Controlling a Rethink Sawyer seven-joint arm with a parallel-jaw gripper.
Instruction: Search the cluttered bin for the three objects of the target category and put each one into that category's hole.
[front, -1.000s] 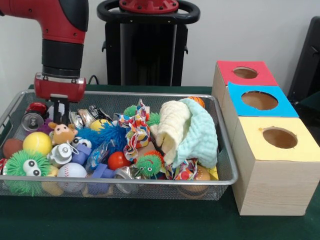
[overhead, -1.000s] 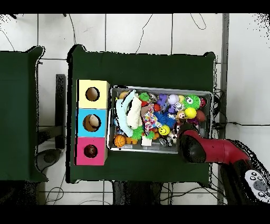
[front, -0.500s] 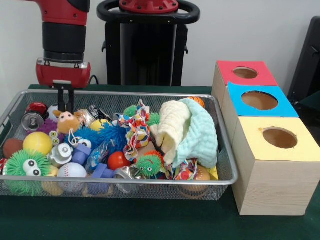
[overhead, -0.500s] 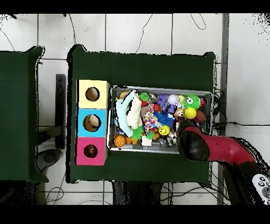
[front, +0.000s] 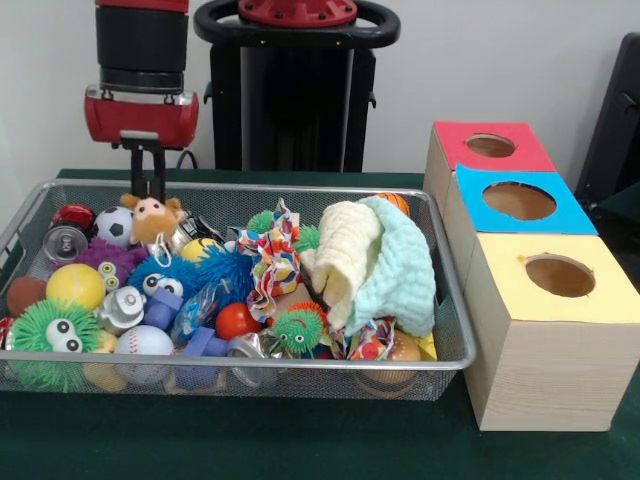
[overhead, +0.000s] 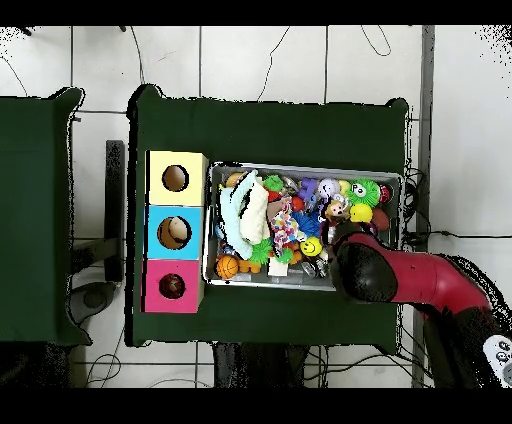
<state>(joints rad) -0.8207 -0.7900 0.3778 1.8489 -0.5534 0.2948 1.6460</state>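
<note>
Gripper (front: 153, 190): fingers clamped on top of small plush animal toy (front: 153, 216), tan w/ orange snout. Toy hangs clear above bin contents, over far-left part of wire mesh bin (front: 455, 335). Overhead view: arm covers gripper; toy (overhead: 336, 209) visible just past arm's end.

Directly under/near toy: soccer ball (front: 117, 226), purple spiky ball (front: 103, 255), blue fuzzy creature w/ eyes (front: 163, 277). Left side of bin: yellow ball (front: 74, 286), green spiky ball w/ eyes (front: 50, 338), baseball (front: 143, 342). Right half of bin: cream cloth (front: 348, 255) and mint cloth (front: 402, 268), bunched together.

Beside bin, well apart from toy: three wooden boxes w/ holes on top, red (front: 492, 147), blue (front: 519, 201), yellow (front: 560, 277). Blue hole contains pale object in overhead view; ID not possible.
</note>
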